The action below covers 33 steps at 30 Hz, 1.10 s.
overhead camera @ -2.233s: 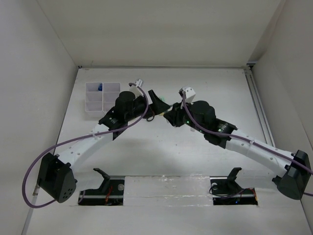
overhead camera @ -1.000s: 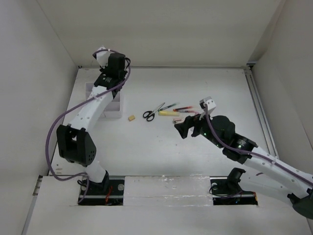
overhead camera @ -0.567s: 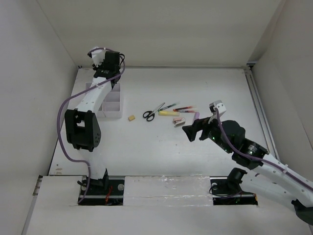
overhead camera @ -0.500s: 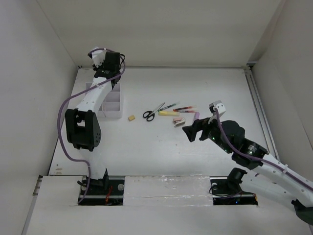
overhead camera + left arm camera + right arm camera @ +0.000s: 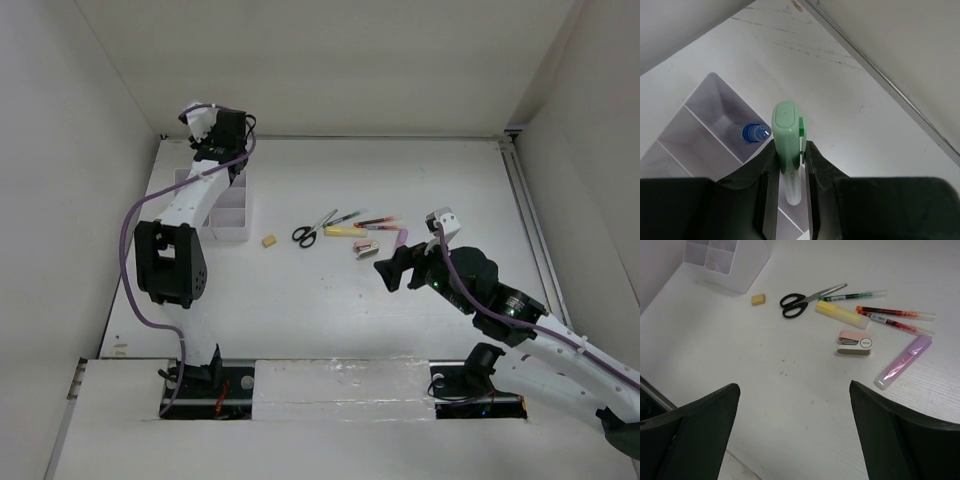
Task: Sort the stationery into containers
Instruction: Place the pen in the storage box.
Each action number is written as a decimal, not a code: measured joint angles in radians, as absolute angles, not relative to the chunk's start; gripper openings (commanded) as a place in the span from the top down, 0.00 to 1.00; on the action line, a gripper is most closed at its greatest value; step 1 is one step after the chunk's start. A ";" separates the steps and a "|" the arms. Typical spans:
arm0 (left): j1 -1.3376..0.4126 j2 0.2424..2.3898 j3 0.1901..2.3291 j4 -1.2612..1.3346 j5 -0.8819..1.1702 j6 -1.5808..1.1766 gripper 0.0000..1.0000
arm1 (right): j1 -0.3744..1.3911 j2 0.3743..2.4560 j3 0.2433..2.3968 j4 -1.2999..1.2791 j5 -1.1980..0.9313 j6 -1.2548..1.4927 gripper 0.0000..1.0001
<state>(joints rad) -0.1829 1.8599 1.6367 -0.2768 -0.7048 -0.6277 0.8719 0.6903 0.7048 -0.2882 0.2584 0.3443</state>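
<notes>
Over white tabletop (image 5: 420, 180), left gripper's (image 5: 788, 150) clamped green marker (image 5: 786, 127) could miss tray (image 5: 700, 100) if released off-centre; right gripper (image 5: 794, 390) gapes.

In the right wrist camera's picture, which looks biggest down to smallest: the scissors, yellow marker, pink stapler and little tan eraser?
1. scissors, longest
2. yellow marker, slightly shorter but thicker
3. pink stapler
4. tan eraser, clearly smallest

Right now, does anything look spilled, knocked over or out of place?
Nothing stands out. The white tray sits upright with the blue-capped bottle in a corner compartment, the left gripper holds the green marker over it, and the scissors, eraser and pens lie loose, unsorted.
</notes>
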 measured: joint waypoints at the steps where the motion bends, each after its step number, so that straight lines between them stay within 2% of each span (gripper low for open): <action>1: -0.183 1.860 1.630 -0.275 -0.705 -0.632 1.00 | 0.872 0.690 0.705 -0.289 0.260 0.344 0.03; 3: -0.183 1.860 1.613 -0.269 -0.704 -0.638 0.99 | 0.872 0.690 0.705 -0.288 0.263 0.344 0.03; 5: -0.183 1.862 1.596 -0.265 -0.704 -0.642 0.92 | 0.872 0.693 0.705 -0.288 0.266 0.344 0.03; 9: -0.183 1.882 1.590 -0.265 -0.698 -0.649 0.92 | 0.872 0.695 0.705 -0.289 0.269 0.344 0.03; 11: -0.183 1.891 1.590 -0.265 -0.692 -0.656 0.85 | 0.872 0.695 0.705 -0.290 0.273 0.344 0.03; 13: -0.183 1.897 1.589 -0.265 -0.684 -0.661 0.75 | 0.872 0.695 0.705 -0.293 0.275 0.344 0.02; 14: -0.183 1.898 1.585 -0.265 -0.680 -0.663 0.63 | 0.872 0.695 0.705 -0.294 0.276 0.344 0.02; 17: -0.190 1.897 1.580 -0.258 -0.677 -0.662 0.53 | 0.872 0.695 0.705 -0.304 0.287 0.346 0.00; 18: -0.195 1.897 1.579 -0.256 -0.675 -0.662 0.45 | 0.872 0.696 0.705 -0.309 0.294 0.348 0.00; 24: -0.228 1.879 1.579 -0.251 -0.657 -0.651 0.28 | 0.872 0.757 0.708 -0.366 0.374 0.402 0.00; 26: -0.236 1.853 1.579 -0.252 -0.640 -0.647 0.19 | 0.867 0.801 0.720 -0.410 0.406 0.433 0.00; 27: -0.237 1.837 1.579 -0.252 -0.630 -0.646 0.00 | 0.860 0.826 0.730 -0.434 0.422 0.450 0.00; 33: -0.241 1.691 1.580 -0.257 -0.584 -0.628 0.00 | 0.750 0.979 0.779 -0.515 0.476 0.527 0.00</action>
<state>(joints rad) -0.2405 1.6913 1.5803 -0.2573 -0.5838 -0.6285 0.7502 0.9791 0.7788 -0.5148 0.4755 0.5266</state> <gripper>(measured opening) 0.996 0.994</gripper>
